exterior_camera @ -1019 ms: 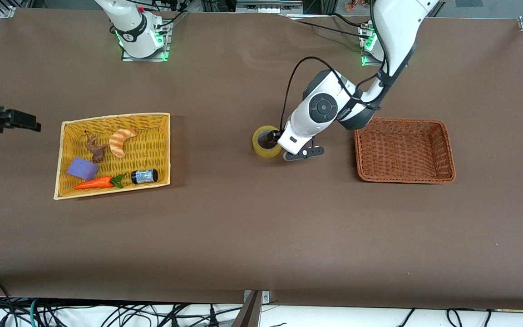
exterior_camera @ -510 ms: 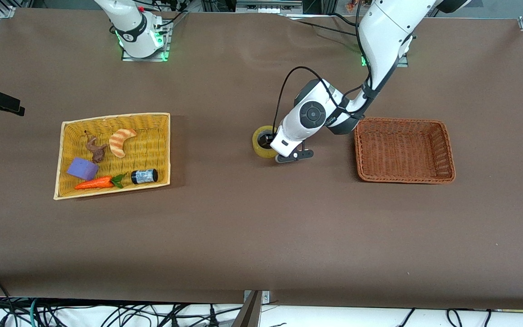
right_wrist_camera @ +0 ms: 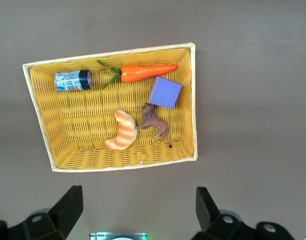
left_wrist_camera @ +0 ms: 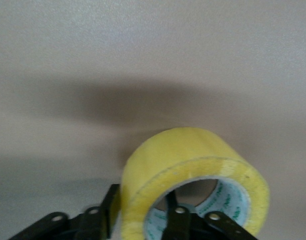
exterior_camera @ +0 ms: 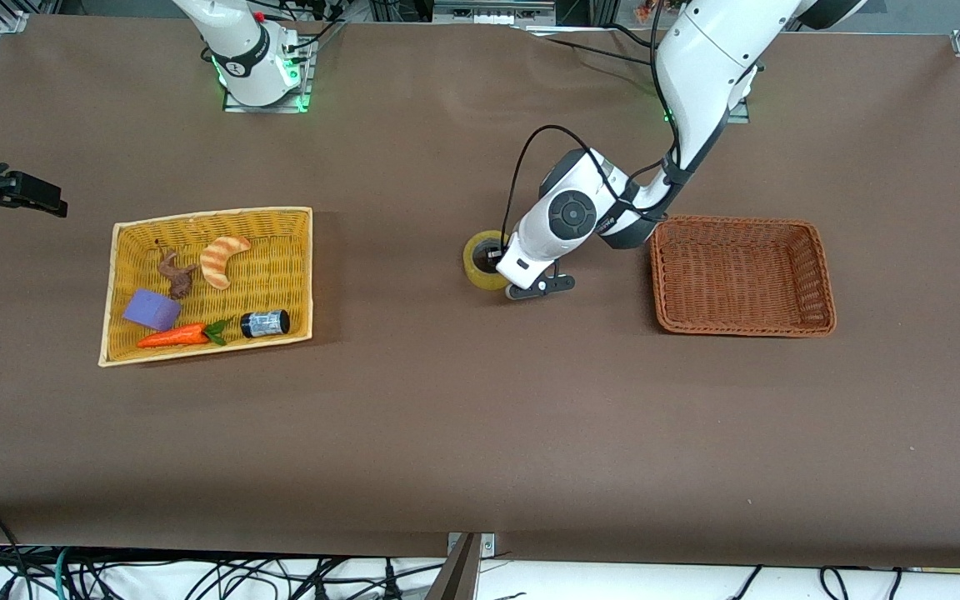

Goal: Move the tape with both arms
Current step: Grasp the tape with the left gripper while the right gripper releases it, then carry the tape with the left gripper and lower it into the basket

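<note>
Left pincer (left_wrist_camera: 143,222) clamping packing tape roll (exterior_camera: 480,260) wall on tabletop (exterior_camera: 480,433); lift next. Right pincer (right_wrist_camera: 135,210) spread, waiting high beside yellow basket (right_wrist_camera: 193,100).

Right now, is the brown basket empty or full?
Empty: the brown basket shows only bare weave; the tape sits outside, on the table.

The front view looks down from high above the table's (exterior_camera: 480,433) near edge toward the arms' bases along the top edge, taking in only the two far corners. The left wrist view sits very close and low over the table's middle, with the tape (left_wrist_camera: 193,185) in the lower part of its frame; the front view shares this tape (exterior_camera: 480,260). The right wrist view looks straight down from well above the yellow basket (right_wrist_camera: 45,135), which the front view also shows (exterior_camera: 113,292), toward the right arm's end.
</note>
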